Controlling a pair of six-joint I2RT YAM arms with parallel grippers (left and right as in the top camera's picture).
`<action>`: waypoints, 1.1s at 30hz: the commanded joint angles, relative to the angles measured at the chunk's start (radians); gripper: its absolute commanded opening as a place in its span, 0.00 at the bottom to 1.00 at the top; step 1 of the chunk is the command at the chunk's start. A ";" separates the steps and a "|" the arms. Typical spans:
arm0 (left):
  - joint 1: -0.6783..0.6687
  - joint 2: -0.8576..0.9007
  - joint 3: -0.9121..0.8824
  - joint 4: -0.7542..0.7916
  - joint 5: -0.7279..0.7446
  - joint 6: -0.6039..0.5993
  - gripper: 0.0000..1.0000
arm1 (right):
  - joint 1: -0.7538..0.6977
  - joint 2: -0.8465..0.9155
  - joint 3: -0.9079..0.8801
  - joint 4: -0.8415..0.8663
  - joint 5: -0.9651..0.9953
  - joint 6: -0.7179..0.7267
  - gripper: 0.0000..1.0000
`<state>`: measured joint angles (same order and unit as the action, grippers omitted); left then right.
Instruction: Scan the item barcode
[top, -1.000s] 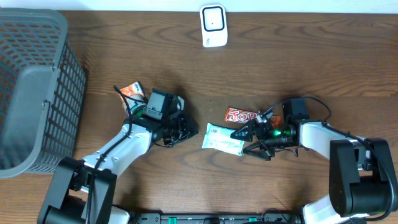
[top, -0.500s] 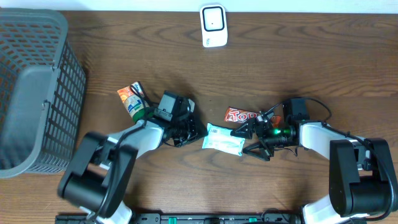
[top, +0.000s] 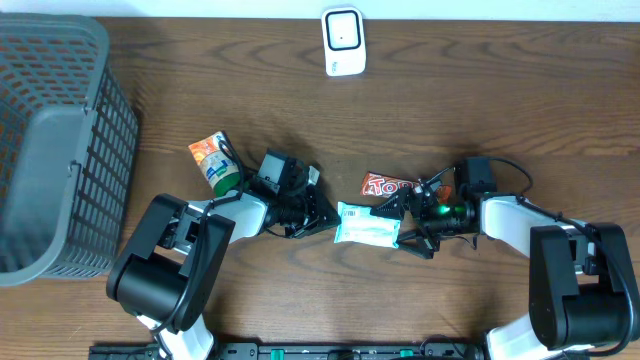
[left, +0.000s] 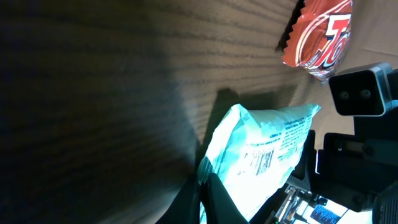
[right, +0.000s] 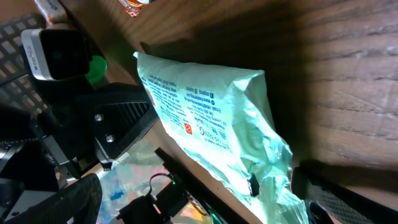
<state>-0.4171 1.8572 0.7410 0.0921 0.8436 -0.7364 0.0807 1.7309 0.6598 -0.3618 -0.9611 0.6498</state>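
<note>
Since the earlier frame, the left gripper (top: 322, 212) has come right to the pale mint-green plastic packet (top: 367, 225) and is closed, pressing against its left end. The packet has turned a little and sits between the two grippers. The right gripper (top: 408, 222) stands wide open at the packet's other end. All is on a dark brown wooden table (top: 500, 90). Counted: two arms, one mint packet, one red snack wrapper (top: 392, 186) just behind it, one orange-and-green pack (top: 213, 160), one white scanner (top: 343, 41) and one grey mesh basket (top: 60, 150). The packet is crinkled, with small dark print and a barcode (left: 261, 163).
</note>
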 joint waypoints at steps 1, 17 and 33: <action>0.012 0.009 -0.008 0.005 -0.027 -0.003 0.07 | 0.006 0.087 -0.060 0.014 0.616 -0.044 0.99; 0.005 -0.274 -0.011 -0.091 -0.111 0.017 0.08 | 0.006 0.087 -0.060 0.014 0.616 -0.043 0.99; -0.031 -0.074 -0.012 -0.045 0.037 0.009 0.08 | 0.005 0.087 -0.060 0.022 0.696 0.012 0.99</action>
<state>-0.4461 1.7664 0.7349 0.0467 0.8406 -0.7300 0.0830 1.7271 0.6601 -0.3534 -0.9409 0.7166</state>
